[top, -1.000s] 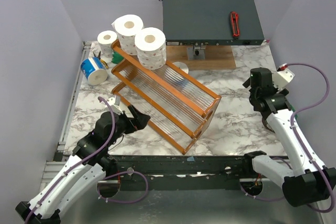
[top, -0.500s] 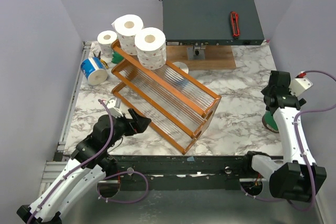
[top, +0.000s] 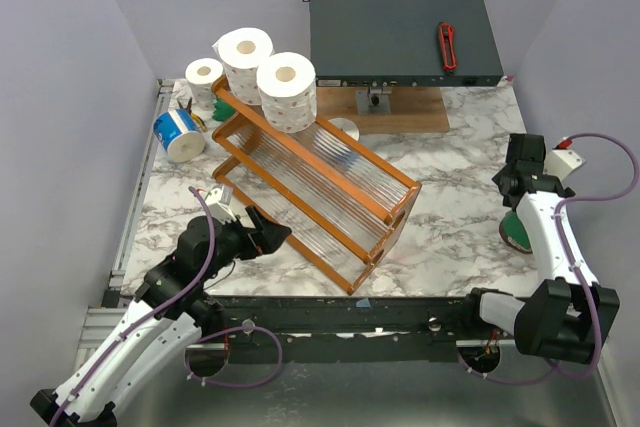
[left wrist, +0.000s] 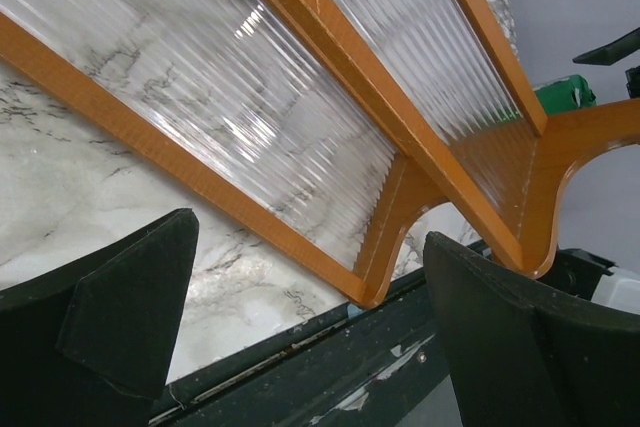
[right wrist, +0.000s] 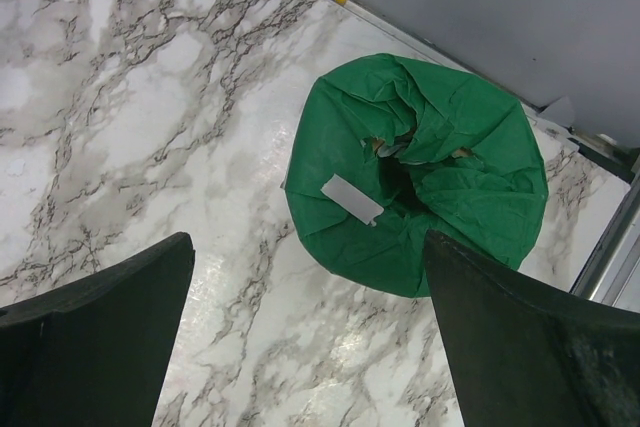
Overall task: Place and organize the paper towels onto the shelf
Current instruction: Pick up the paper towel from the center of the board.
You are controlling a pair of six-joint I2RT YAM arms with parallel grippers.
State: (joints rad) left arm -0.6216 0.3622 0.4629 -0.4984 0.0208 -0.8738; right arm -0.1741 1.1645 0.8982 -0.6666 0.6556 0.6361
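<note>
The shelf [top: 320,172] lies diagonally across the marble table, its orange-brown frame and ribbed clear tiers filling the left wrist view [left wrist: 300,117]. Two bare white paper towels [top: 245,52] [top: 287,87] stand at its far end, and a smaller white roll [top: 203,74] stands to their left. A blue-wrapped roll [top: 180,135] lies at the far left. A green-wrapped roll [top: 512,234] [right wrist: 420,177] stands on end at the right edge, partly hidden by the right arm. My right gripper [top: 508,187] [right wrist: 307,239] hovers open above it, a little to one side. My left gripper [top: 268,234] [left wrist: 310,227] is open, beside the shelf's near rail.
A flat dark grey box [top: 400,35] with a red tool [top: 446,45] on it sits at the back, a wooden board [top: 385,109] in front of it. Small pliers [top: 185,102] lie near the blue roll. The purple wall and table edge run close to the green roll.
The right arm has swung out to the right edge and come over the green roll. The left gripper has edged slightly nearer the shelf's rail. Both stay open.
</note>
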